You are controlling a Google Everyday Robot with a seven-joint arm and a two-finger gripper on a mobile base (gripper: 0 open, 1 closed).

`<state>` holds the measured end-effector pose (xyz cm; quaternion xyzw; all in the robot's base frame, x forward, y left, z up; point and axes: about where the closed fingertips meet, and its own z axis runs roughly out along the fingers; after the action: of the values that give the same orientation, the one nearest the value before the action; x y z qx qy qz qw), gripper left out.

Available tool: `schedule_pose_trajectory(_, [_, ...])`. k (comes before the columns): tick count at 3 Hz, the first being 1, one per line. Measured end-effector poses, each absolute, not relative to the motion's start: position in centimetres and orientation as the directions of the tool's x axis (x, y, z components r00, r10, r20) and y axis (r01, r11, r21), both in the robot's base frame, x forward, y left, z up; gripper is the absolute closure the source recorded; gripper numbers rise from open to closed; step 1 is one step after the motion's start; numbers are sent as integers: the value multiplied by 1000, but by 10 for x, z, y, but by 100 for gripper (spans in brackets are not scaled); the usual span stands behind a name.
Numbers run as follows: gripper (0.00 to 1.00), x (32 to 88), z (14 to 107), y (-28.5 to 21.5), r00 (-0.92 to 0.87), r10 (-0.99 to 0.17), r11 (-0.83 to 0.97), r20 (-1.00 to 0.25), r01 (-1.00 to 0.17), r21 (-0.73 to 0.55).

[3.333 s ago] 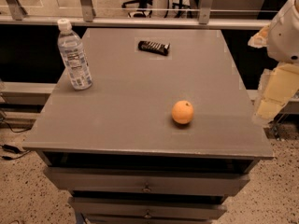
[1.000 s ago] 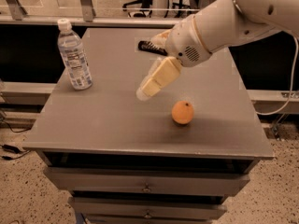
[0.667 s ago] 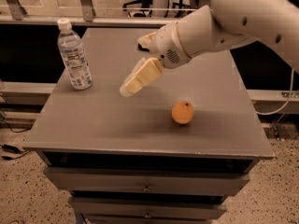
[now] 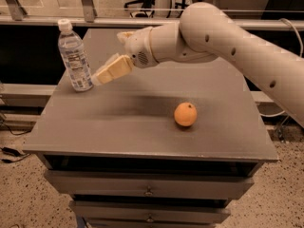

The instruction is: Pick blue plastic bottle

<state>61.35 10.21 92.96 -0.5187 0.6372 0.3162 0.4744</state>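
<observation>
While the bottle (image 4: 75,56) stands upright at upper left | gripper (image 4: 105,73) just right of it, tip near its base | grip state: open

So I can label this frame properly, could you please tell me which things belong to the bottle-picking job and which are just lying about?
Belongs to the job:
blue plastic bottle, upright at the far left of the table
gripper, close beside the bottle's lower half

Just lying about:
orange, nearer the front right
</observation>
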Motion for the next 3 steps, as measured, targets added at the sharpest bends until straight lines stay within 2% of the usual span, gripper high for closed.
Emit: schedule_pose_trajectory(3, [0,648,926,188,22,-156,226,-988,-972,-58])
